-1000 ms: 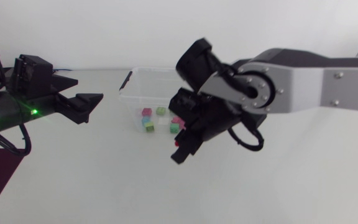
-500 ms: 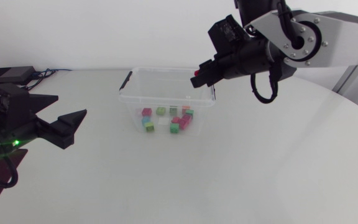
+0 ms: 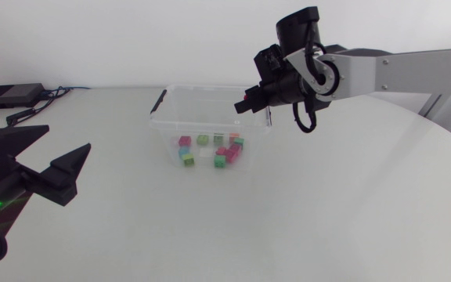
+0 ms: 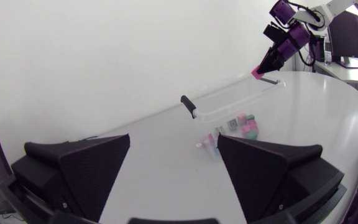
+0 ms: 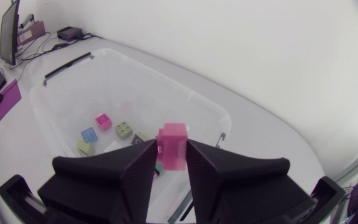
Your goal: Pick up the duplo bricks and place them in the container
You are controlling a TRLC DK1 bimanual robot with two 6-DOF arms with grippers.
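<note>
From above, the right gripper (image 3: 246, 103) is now hanging over the far right corner of the container (image 3: 202, 87), having moved across from in front of its near right side. It is clenching a pink brick (image 3: 245, 99), while the left gripper (image 3: 52, 155), spread and empty, is pulling back left. The left wrist view is showing those fingers wide apart, with the other bricks (image 4: 244, 124) lying inside the container ahead. The right wrist view is showing both fingers pinching the pink brick (image 5: 173, 134) above the container's inside, so a drop seems next. No writing is readable.
</note>
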